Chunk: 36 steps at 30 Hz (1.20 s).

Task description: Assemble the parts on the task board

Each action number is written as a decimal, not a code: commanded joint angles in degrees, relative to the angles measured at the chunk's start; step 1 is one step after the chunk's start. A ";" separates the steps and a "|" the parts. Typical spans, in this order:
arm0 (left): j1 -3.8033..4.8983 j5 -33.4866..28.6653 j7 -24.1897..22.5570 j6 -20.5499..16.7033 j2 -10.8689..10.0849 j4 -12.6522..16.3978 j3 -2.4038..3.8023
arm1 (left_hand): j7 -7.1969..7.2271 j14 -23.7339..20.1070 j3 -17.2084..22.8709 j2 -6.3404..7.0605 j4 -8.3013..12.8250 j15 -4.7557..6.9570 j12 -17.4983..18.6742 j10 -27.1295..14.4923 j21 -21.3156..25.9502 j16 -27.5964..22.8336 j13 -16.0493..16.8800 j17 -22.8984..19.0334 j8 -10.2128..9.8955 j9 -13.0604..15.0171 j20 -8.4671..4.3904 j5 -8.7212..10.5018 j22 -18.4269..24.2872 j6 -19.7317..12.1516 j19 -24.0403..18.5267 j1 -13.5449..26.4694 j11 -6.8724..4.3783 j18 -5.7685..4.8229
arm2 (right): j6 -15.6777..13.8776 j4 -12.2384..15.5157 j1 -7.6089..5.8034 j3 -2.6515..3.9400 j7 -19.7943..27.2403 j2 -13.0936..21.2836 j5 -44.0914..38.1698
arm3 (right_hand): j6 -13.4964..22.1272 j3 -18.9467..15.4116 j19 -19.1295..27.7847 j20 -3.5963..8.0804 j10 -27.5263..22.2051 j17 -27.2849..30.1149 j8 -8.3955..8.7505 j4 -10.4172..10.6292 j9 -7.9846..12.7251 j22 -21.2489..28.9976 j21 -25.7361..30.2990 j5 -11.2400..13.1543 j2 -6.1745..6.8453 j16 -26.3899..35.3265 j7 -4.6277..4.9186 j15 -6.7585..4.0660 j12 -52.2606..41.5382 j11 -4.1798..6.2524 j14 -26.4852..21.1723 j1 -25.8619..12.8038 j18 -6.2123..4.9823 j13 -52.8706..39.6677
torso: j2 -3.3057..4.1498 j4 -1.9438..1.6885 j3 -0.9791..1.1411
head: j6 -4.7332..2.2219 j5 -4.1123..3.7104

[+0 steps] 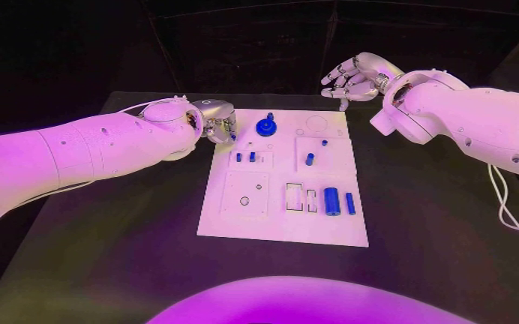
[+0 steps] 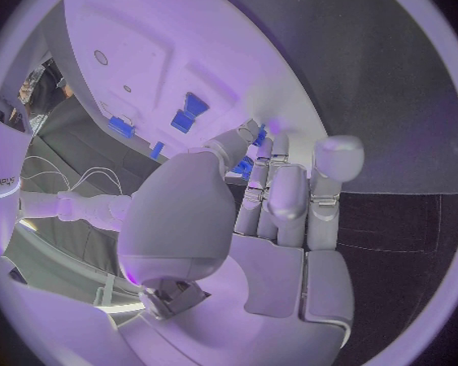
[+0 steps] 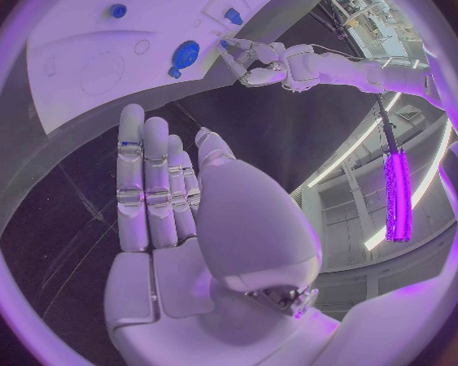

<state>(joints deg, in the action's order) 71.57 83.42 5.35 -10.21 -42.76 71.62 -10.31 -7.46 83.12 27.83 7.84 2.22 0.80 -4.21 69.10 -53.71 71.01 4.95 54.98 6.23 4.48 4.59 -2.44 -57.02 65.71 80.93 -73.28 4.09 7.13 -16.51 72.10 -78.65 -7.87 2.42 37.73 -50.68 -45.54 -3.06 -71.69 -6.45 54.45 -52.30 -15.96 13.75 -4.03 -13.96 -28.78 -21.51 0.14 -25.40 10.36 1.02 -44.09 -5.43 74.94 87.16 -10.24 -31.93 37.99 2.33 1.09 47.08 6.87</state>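
You are looking down at a white task board lying in the middle of a black desk. Your left hand sits at the board's far left corner, its fingers curled downward over the board's edge. A small blue part seems to sit between the fingertips in the right wrist view, but you cannot tell for sure whether they grip it or only hover there. Just beside that hand, further along the board's far edge, stands a blue knob-shaped part. Your right hand hangs above the desk beyond the board's far right corner, well apart from every part, its fingers spread and holding nothing.

More blue pieces stand nearer the board's middle: four small pegs, two on each of two plates. Toward the near edge, two blue cylinders lie side by side next to two narrow slots.

By the look of it, the step in hand is picking or seating a part at the far left corner. The next move likely calls for a small, careful lowering of the left fingers, keeping clear of the knob-shaped part
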 commanded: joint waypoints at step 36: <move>0.11 3.91 2.93 1.22 2.55 -0.19 0.02 | 0.22 -0.99 -5.26 1.41 -0.86 0.11 -0.63 -1.98 3.45 -1.08 0.31 -1.35 -0.84 -0.41 0.02 -0.30 2.50 -2.25 -0.76 0.97 0.01 0.65 | 0.24 0.01 -0.10 0.03 0.30 -0.09 0.12 | 0.27 -0.24 -0.53 0.03 -0.30 0.09 -0.39 0.14 0.09 -0.01 0.27 -0.18 -0.53 -0.31 0.00 -0.18 -0.39 0.12 -0.03 0.18 -0.18 0.09 | -0.02 -0.05 0.02 | 0.09 -0.32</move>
<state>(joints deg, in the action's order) 71.71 86.91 7.94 -8.70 -40.29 71.52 -10.25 -7.24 82.50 22.85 9.01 1.39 1.01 -4.71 67.38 -50.45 70.20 5.36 53.71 5.60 4.12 4.62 -2.44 -54.64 63.77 80.48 -72.12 4.08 7.13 -16.48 72.04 -78.63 -7.88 2.42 37.66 -50.68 -45.54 -3.05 -71.69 -6.45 54.44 -52.29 -15.96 13.75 -4.03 -13.96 -28.78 -21.51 0.14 -25.40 10.36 1.02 -44.09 -5.43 74.94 87.16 -10.24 -31.89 37.99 2.32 1.10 47.19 6.58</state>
